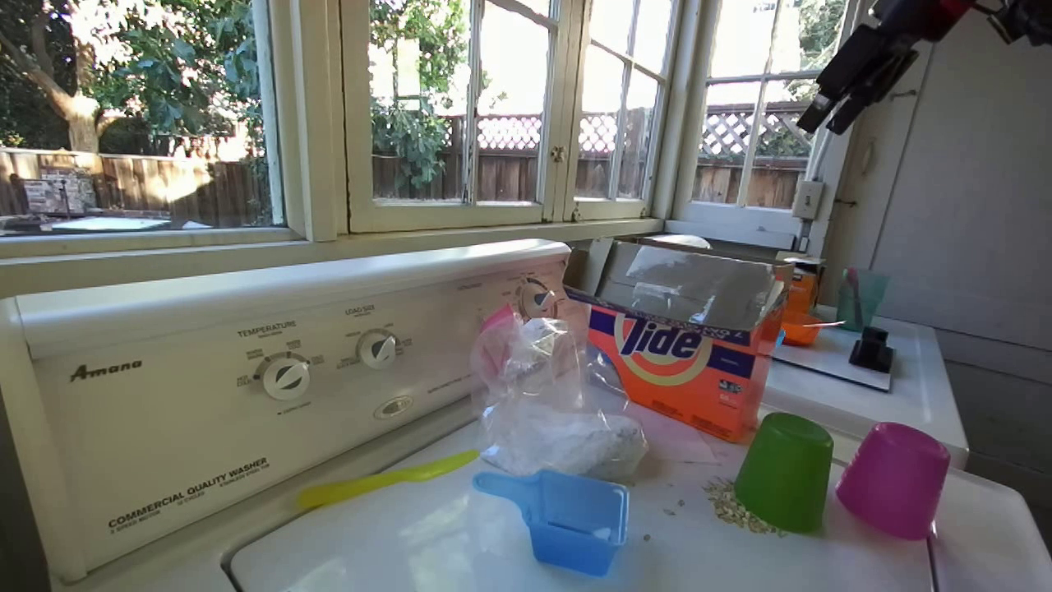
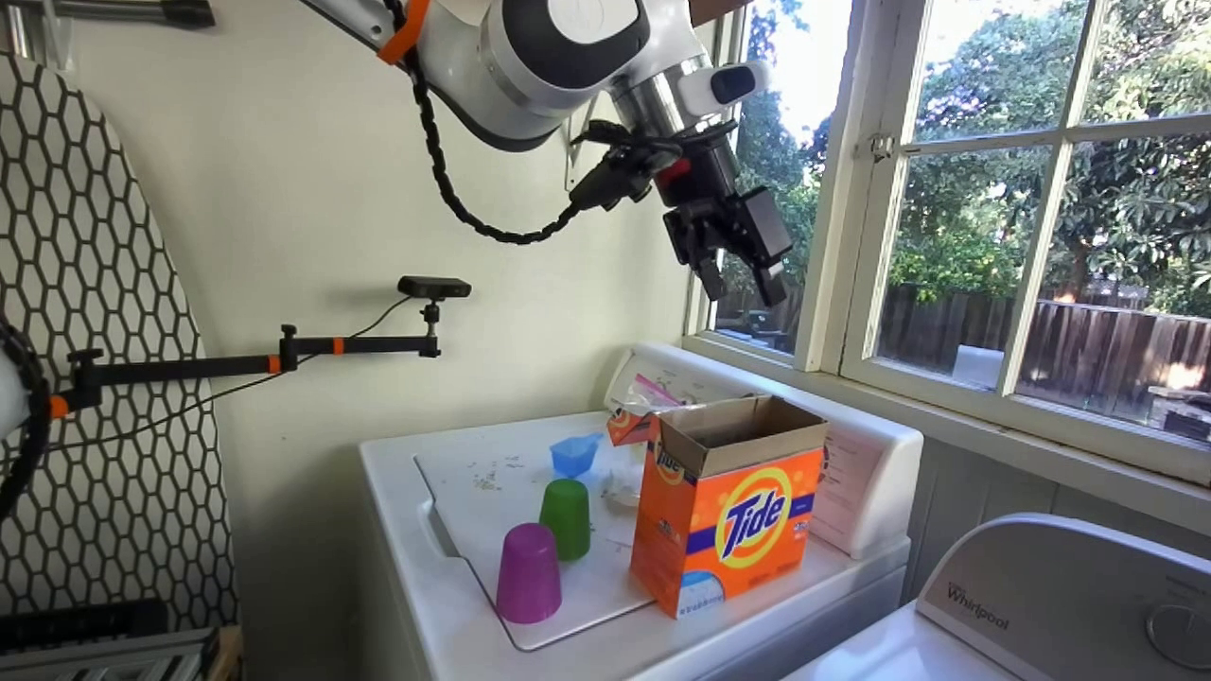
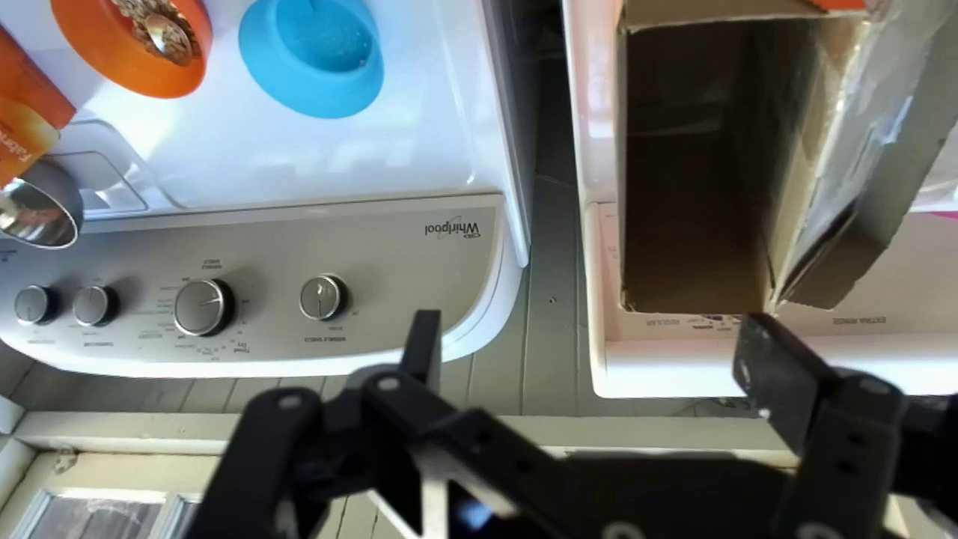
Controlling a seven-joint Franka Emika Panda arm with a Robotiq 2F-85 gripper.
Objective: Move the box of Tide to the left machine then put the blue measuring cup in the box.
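- Two fingers hang spread and empty, well clear of the box of Tide.
- The box stands upright, open-topped, on the left machine, that move apparently done.
- Next, likely: the blue measuring cup, mouth-up nearby, best pinched by one side, lifted over the bent-out flap, then lowered inside.

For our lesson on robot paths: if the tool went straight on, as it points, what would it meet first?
Probably nothing at first: in the wrist view, the tool seems to face the gap between the left machine and the Whirlpool machine. Depth is unclear; it might clip the box of Tide alongside.
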